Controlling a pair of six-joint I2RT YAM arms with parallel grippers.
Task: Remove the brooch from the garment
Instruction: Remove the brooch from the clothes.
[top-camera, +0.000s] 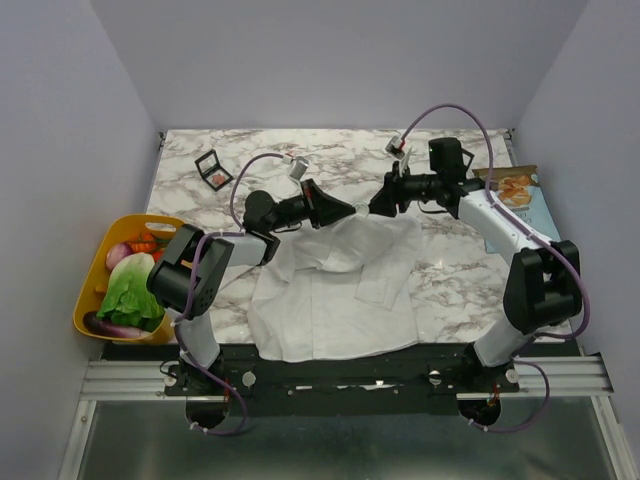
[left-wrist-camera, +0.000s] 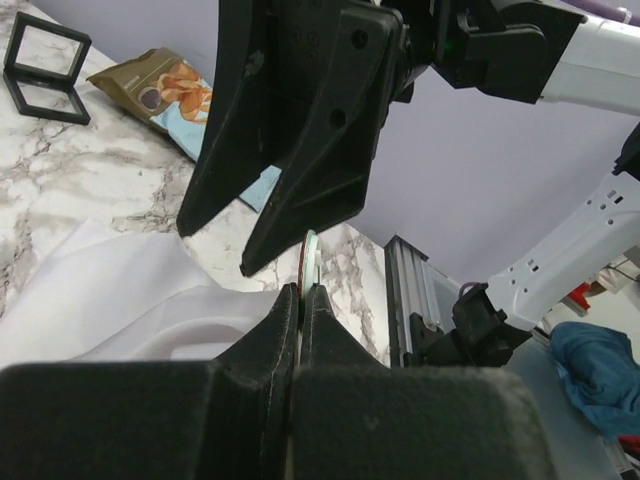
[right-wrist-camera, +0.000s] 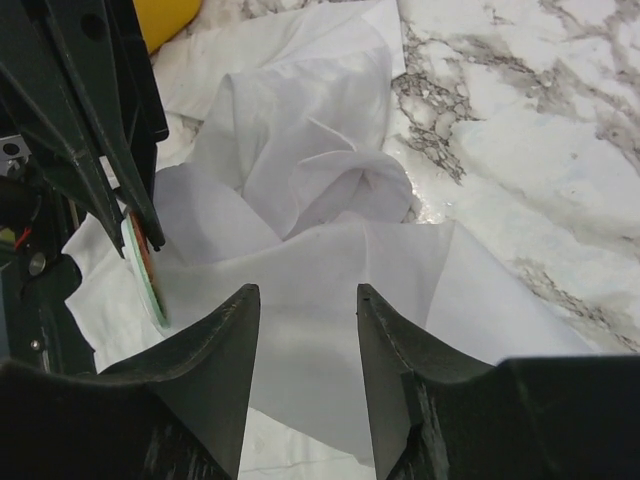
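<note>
The left gripper (left-wrist-camera: 302, 300) clamps the tiny round green and orange-red brooch (left-wrist-camera: 311, 258) edge-on. The right gripper (right-wrist-camera: 308, 300), jaws apart, hangs just right of it over the bunched white thin-fabric shirt (right-wrist-camera: 300, 170).

The garment (right-wrist-camera: 320, 260) is thin matt cloth, the table (right-wrist-camera: 540, 120) glossy marble-look, the right claw (right-wrist-camera: 306, 292) matt plastic

The brooch (left-wrist-camera: 311, 252), clamped between the tips of the left tool (left-wrist-camera: 302, 292), shows in the wrist views only as a thin green and orange-red edge. Its face and pin are hidden there. Whether it is attached to the garment (right-wrist-camera: 330, 250) cannot be told. In the top view it is a small pale round disc between the 2 tools. The fingers of the right tool (right-wrist-camera: 308, 300) cover the garment's fold nearest them.
</note>
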